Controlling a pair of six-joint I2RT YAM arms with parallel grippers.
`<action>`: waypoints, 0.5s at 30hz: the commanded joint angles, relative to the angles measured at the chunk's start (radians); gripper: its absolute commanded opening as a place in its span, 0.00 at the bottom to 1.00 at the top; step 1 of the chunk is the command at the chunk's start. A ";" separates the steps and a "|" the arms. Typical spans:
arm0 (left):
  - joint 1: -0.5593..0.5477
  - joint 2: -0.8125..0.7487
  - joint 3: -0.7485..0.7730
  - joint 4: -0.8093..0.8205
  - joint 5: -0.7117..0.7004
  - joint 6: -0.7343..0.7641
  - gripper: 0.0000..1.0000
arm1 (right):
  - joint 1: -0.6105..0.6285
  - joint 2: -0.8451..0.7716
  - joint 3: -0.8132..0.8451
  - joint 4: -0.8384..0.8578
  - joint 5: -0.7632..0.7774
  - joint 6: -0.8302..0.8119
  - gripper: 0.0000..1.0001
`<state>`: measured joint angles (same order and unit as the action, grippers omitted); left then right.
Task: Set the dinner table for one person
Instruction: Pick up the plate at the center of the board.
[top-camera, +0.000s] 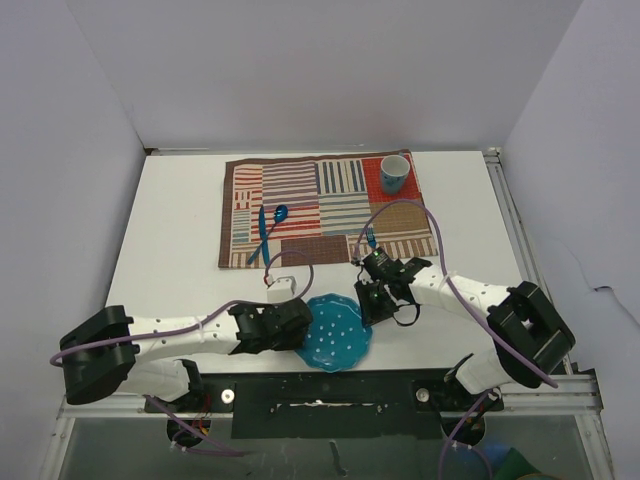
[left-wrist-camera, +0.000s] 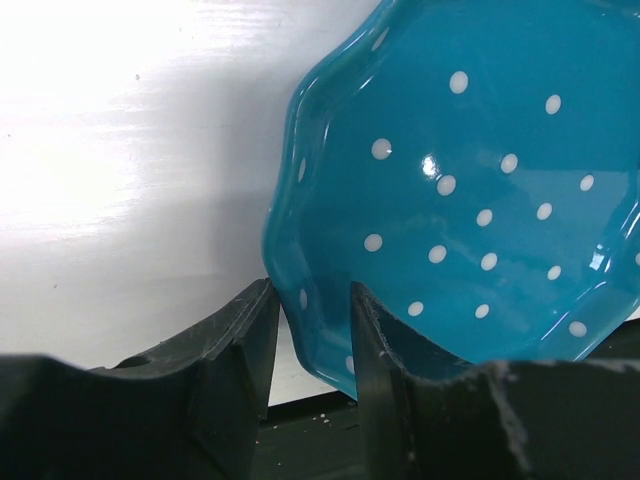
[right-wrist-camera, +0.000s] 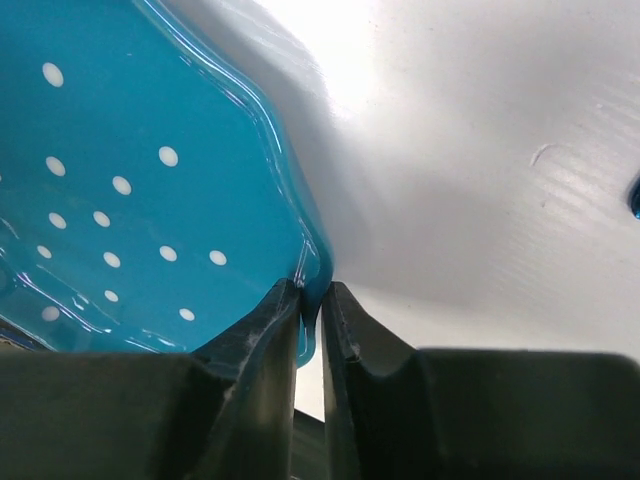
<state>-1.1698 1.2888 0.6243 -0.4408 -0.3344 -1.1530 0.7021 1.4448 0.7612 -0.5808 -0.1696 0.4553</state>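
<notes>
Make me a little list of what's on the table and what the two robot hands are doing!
table: white dinner table
plate: blue with white dots, at the near edge between the arms, off the mat
mat: striped cloth, farther back
cup: on the mat's far right corner
spoon: blue, on the mat's left part
right gripper: pinched on the plate's rim
left gripper: fingers either side of the opposite rim; squeezing or not, cannot tell

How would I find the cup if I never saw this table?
Find the striped mat on the big white table. The cup stands on the red patch at the mat's far right corner. It is the only upright thing there; the blue spoon lies flat on the left side.
</notes>
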 joint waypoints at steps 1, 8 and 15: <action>-0.004 -0.004 -0.016 0.098 0.005 -0.032 0.33 | 0.011 0.014 0.013 0.034 -0.014 0.011 0.10; -0.003 0.008 -0.031 0.144 0.004 -0.045 0.32 | 0.012 0.035 0.009 0.052 -0.022 0.012 0.00; -0.004 0.041 0.016 0.185 -0.048 0.006 0.25 | 0.015 0.031 0.033 0.049 -0.023 0.010 0.00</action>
<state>-1.1698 1.3006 0.5835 -0.3889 -0.3321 -1.1744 0.7013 1.4540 0.7628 -0.5655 -0.1783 0.4805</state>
